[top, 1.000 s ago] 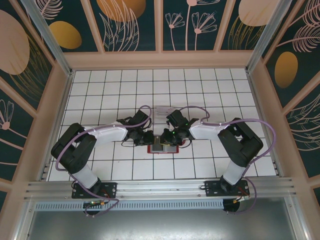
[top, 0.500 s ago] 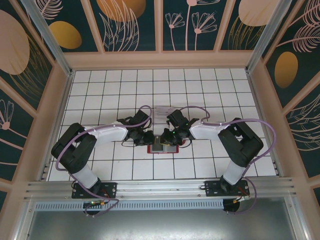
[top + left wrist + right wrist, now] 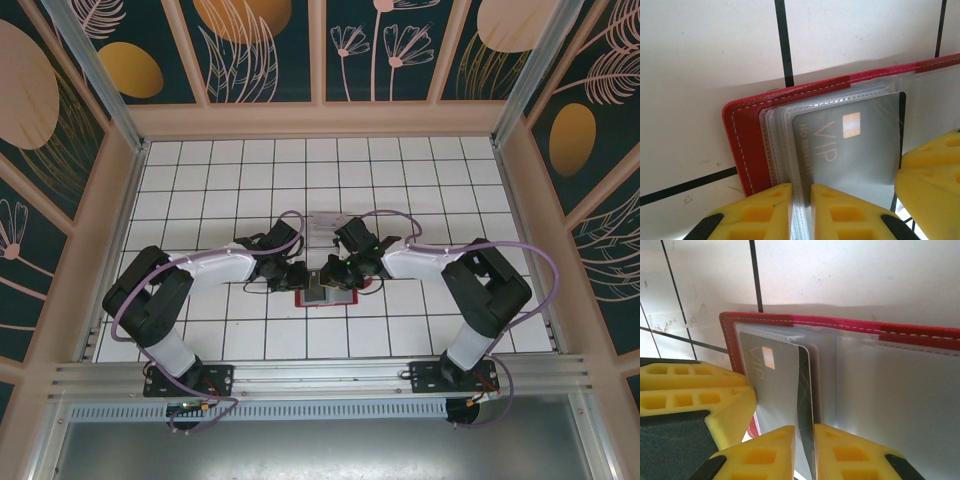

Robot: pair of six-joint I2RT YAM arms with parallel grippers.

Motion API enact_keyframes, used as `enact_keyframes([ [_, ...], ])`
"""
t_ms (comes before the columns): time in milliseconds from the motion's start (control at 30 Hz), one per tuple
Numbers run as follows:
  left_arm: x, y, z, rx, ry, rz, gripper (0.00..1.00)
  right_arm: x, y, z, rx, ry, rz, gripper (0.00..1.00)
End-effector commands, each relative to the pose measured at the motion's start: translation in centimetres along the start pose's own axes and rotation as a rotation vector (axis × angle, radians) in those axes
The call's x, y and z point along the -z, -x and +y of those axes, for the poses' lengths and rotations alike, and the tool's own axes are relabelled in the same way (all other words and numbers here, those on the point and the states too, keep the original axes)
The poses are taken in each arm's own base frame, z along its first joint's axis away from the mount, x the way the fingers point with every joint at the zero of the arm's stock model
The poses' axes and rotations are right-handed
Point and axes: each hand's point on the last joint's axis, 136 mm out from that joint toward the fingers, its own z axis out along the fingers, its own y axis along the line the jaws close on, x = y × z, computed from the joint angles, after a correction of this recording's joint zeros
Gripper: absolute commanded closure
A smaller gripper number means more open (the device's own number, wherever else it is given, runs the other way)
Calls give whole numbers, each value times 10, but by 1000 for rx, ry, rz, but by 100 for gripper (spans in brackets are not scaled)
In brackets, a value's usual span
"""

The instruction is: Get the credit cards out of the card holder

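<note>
One card holder (image 3: 747,145), left tool (image 3: 801,210) clamped on it | two credit cards (image 3: 775,385), right tool (image 3: 805,450) clamped on them

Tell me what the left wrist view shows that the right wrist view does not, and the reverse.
Left wrist: the number printed beside VIP on the grey card, and the left pincer nipping the clear sleeves. Right wrist: the other half of the card holder, with a wide clear pocket, and the right pincer shut on the credit cards. Both: the red holder, that card, white tiles.
</note>
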Motion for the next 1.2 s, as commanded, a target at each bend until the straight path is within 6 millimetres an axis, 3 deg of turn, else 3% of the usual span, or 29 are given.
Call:
enact_keyframes([
  [0,-7,-13,16,2,74,52,81,9,2,18,21,82,-19,82],
  [233,-8,-14,16,1,74,55,81,0,-2,16,31,143,-13,82],
  [767,-10,-18,17,3,83,63,81,5,-5,30,77,285,-56,82],
  [1167,-11,-18,18,2,91,64,81,8,-5,24,68,254,-69,90],
])
